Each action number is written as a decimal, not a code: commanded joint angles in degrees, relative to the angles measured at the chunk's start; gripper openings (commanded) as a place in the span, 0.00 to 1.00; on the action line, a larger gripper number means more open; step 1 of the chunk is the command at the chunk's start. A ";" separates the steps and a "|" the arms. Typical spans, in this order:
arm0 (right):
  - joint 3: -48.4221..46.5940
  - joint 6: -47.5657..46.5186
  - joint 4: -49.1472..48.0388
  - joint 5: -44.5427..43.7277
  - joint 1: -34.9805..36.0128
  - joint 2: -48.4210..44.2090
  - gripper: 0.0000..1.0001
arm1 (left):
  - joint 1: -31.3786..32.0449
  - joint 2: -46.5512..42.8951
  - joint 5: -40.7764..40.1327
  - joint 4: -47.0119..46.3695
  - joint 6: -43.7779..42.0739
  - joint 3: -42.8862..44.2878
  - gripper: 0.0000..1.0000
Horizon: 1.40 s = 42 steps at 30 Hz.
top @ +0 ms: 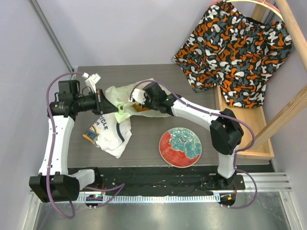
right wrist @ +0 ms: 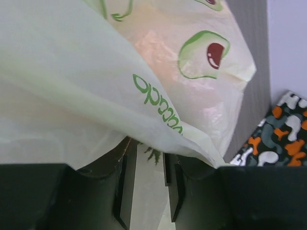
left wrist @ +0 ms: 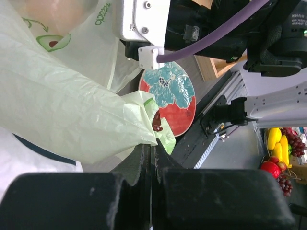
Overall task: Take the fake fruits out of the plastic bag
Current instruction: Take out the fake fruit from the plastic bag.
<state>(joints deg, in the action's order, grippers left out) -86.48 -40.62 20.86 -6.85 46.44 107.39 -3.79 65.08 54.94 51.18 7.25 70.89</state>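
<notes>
The left gripper [left wrist: 150, 153] is shut tight on a thin flap of the plastic bag [top: 120, 93]. The right gripper [right wrist: 146, 160] has its fingers a little apart, with some bag in the gap. The bag lies by the far edge of the table, left of the middle. It looks light, soft, crinkly and slippery, so a bunched-up edge is best to grab. It is pale green with avocado pictures, and orange fruit [top: 139, 109] shows through.
</notes>
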 commanded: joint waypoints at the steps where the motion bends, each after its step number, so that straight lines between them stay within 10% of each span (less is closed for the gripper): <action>1: -3.69 -2.89 -10.10 -10.35 -1.08 2.55 0.34 | -0.25 1.97 -0.53 -5.30 1.19 7.05 0.00; 8: -11.96 0.72 -18.05 -14.95 -6.36 4.58 0.30 | -0.16 3.82 -0.89 -10.22 4.44 8.65 0.00; 26: 1.83 -4.55 2.96 18.53 -4.87 -10.36 0.43 | -0.25 6.11 -0.18 -14.61 9.01 8.12 0.03; 42: -4.83 -20.72 -0.91 4.74 -5.21 3.43 0.31 | -0.25 5.15 1.14 -14.53 9.19 5.84 0.03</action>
<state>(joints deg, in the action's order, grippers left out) -85.76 -57.30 22.87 2.24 42.24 109.25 -3.79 71.61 54.41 38.28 16.34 77.30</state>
